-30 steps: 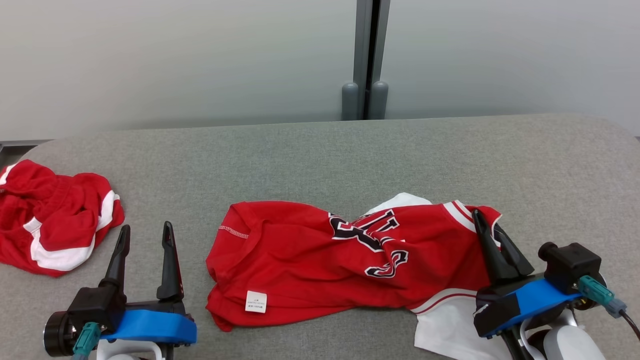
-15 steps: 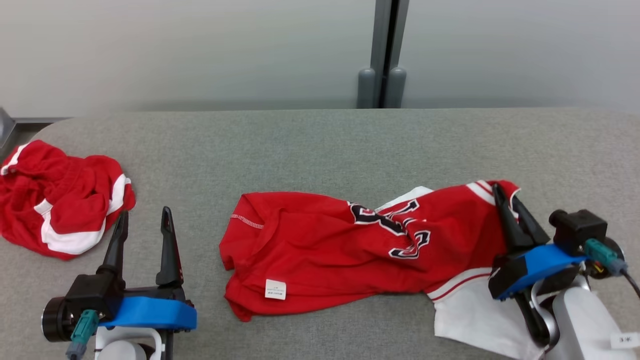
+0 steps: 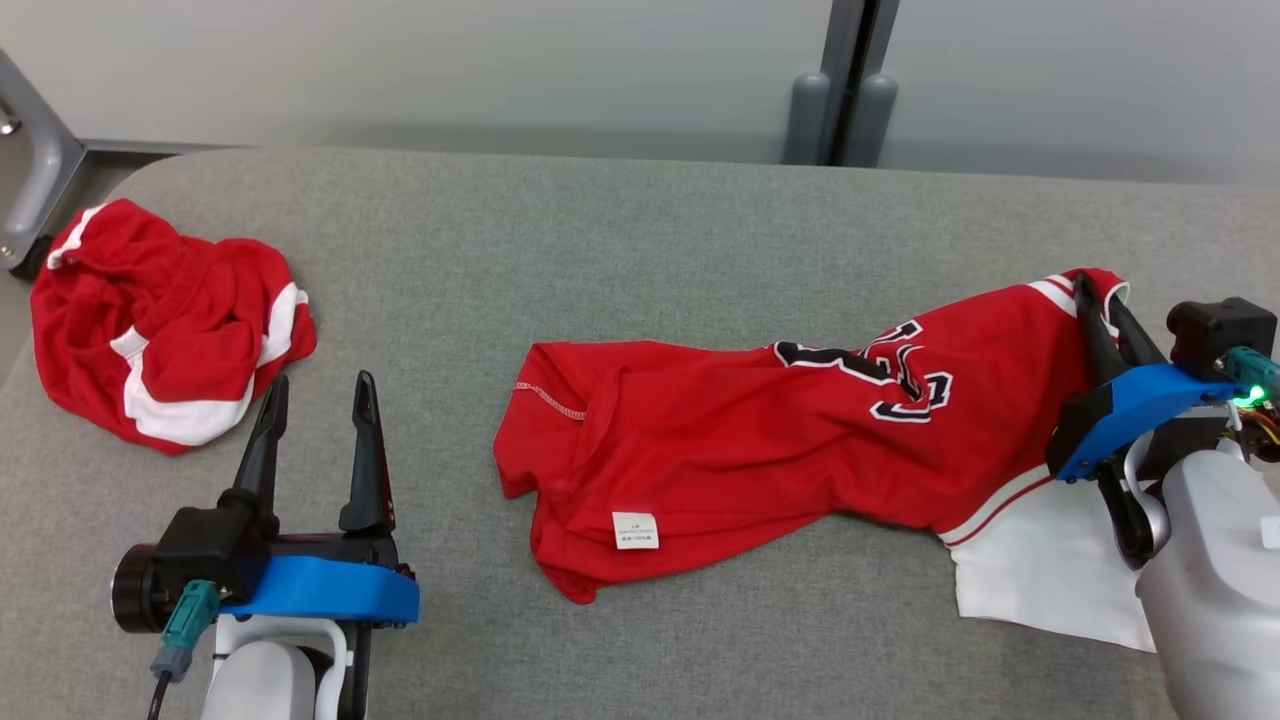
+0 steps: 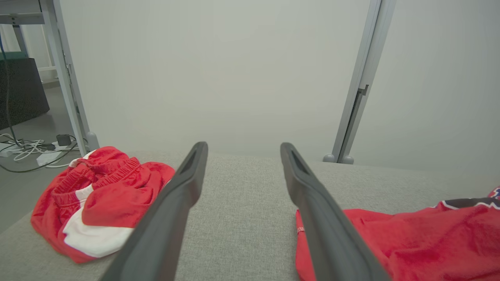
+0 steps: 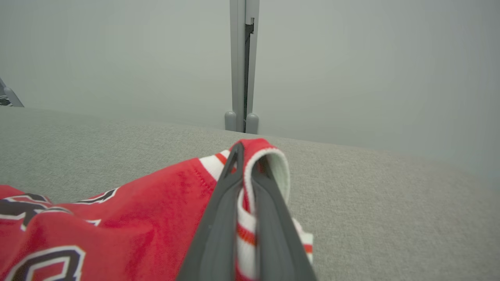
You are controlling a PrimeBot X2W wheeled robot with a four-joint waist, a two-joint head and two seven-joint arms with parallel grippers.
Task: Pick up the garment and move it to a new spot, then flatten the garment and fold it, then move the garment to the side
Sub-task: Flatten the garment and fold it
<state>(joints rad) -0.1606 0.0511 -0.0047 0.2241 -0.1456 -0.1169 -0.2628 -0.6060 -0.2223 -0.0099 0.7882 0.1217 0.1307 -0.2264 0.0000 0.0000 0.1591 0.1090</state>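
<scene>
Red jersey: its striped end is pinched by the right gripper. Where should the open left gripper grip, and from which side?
Probably the stitched hem at the jersey's free end, the end with the white label. Approach low from the robot's left: that bunched edge faces the left gripper.

Grey fabric tabletop [image 3: 640, 240], pale wall panels [image 3: 400, 60], grey upright post [image 3: 840, 50]
</scene>
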